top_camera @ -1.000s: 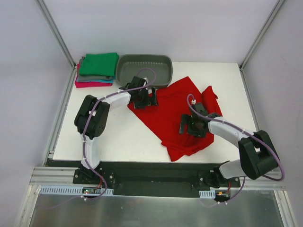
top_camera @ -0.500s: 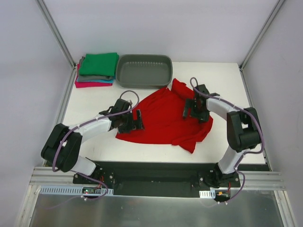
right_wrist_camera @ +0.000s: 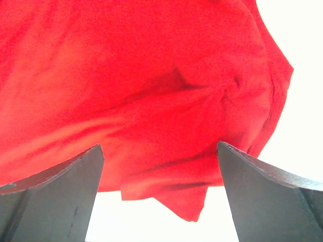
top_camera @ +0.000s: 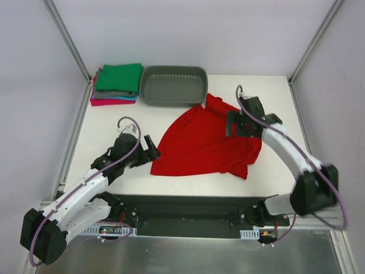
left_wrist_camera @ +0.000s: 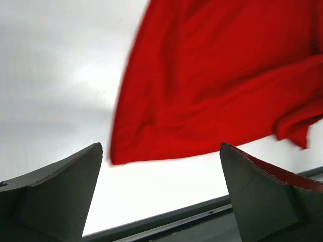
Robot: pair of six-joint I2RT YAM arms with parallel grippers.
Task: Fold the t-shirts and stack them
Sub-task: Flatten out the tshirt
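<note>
A bright red t-shirt [top_camera: 205, 142] lies spread and rumpled on the white table [top_camera: 114, 125]. It fills the right wrist view [right_wrist_camera: 151, 91] and the upper right of the left wrist view [left_wrist_camera: 217, 75]. My left gripper [top_camera: 153, 149] is open and empty, just left of the shirt's lower left corner. My right gripper [top_camera: 235, 127] is open and empty, above the shirt's right part. A stack of folded shirts, green [top_camera: 118, 77] on top, then grey, teal and magenta [top_camera: 111, 102], sits at the back left.
A grey rectangular plastic tub [top_camera: 173, 85] stands at the back, touching the shirt's far edge. Metal frame posts rise at the back corners. The table's front edge [left_wrist_camera: 166, 214] lies close below the left gripper.
The left arm has drawn back toward the near left, off the shirt. The right gripper has shifted slightly right. The shirt's lower left edge now lies flatter and further right.
</note>
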